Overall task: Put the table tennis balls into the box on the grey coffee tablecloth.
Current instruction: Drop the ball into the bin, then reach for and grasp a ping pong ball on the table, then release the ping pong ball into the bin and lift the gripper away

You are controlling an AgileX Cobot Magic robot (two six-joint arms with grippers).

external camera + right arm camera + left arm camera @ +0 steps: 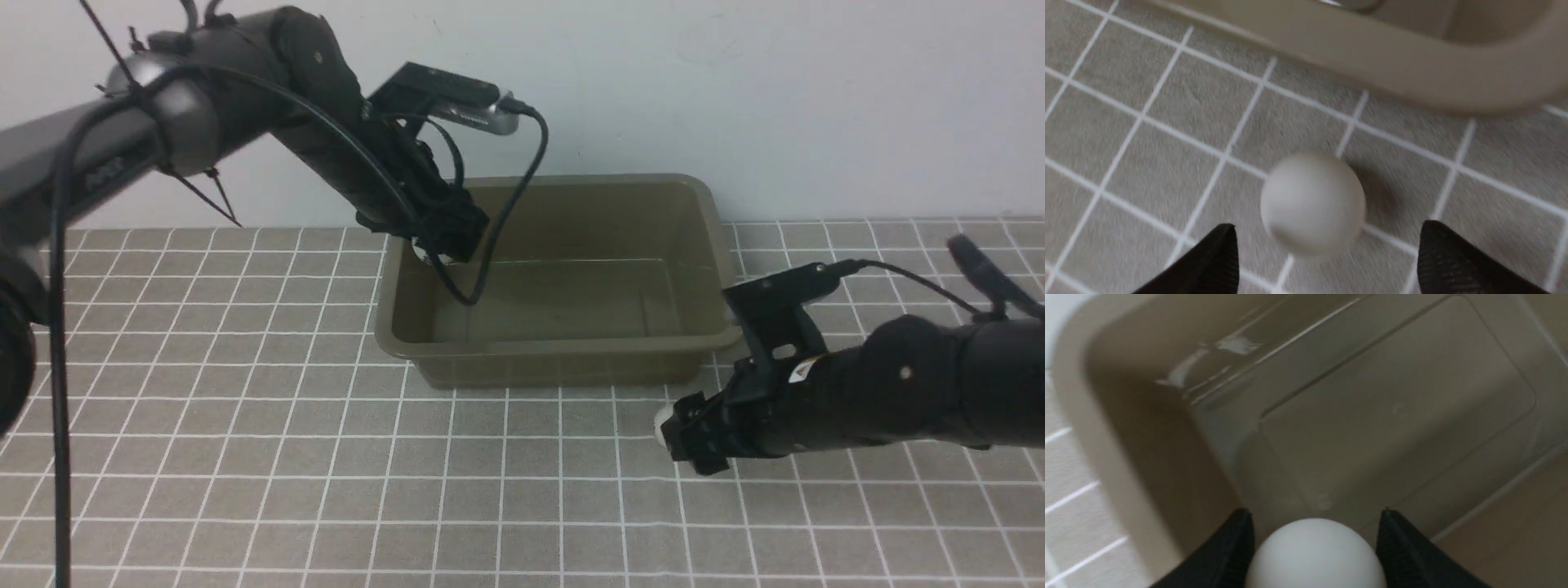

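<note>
The olive-brown box (571,347) stands on the grey coffee tablecloth (245,457). My left gripper (441,249) hangs over the box's left end. In the left wrist view this gripper (1315,510) is shut on a white table tennis ball (1314,555), above the box's bare floor (1392,416). My right gripper (682,433) is low over the cloth in front of the box's right corner. It (1327,224) is open, and the second ball (1312,204) lies on the cloth just ahead of its spread fingertips (1216,261). This ball also shows in the front view (661,422).
The box's front rim (1392,61) lies close beyond the second ball. A white wall rises behind the table. The left arm's cable (490,245) hangs in front of its gripper. Gridded cloth stretches in front and to both sides.
</note>
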